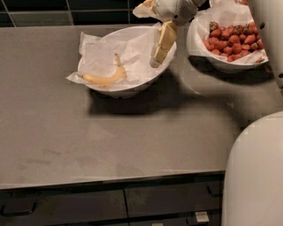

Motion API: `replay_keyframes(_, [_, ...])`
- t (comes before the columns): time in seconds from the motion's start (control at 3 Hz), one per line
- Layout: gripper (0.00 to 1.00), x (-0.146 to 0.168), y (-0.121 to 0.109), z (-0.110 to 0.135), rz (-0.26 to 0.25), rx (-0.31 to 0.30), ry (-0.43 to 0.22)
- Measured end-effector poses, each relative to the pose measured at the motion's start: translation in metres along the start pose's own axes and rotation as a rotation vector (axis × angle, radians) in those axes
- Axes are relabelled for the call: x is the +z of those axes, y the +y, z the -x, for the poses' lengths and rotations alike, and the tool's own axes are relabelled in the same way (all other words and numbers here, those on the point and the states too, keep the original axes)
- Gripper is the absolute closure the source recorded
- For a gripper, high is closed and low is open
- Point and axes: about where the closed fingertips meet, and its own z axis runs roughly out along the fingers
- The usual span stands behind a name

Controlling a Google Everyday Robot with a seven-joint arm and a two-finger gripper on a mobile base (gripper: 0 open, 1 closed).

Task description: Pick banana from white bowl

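Note:
The small yellow banana (106,78) lies on the crumpled white paper in the left part of the white bowl (129,92), at the back of the grey counter. My gripper (146,37) hangs over the right side of this bowl, to the right of the banana and apart from it. It is open and empty. One cream finger (161,44) points down into the bowl near its right rim. The other finger (143,8) sticks out to the left near the top edge of the view.
A second paper-lined bowl (224,67) full of red strawberries (232,39) stands just right of the white bowl. My white body (256,176) fills the lower right corner. The counter's front edge (110,180) has drawers below it. Dark tiles run along the back.

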Motion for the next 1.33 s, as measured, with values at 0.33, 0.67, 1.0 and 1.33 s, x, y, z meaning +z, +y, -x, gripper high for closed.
replay_keyframes(0.33, [0.00,0.013,-0.007,-0.011,-0.004,0.042,-0.020])
replay_keyframes(0.67, [0.00,0.029,-0.021,-0.016,0.019,0.031,-0.025])
replay_keyframes(1.0, [0.00,0.038,-0.041,-0.009,0.014,-0.010,-0.038])
replay_keyframes(1.33, [0.19,0.037,-0.048,-0.007,-0.010,-0.011,-0.045])
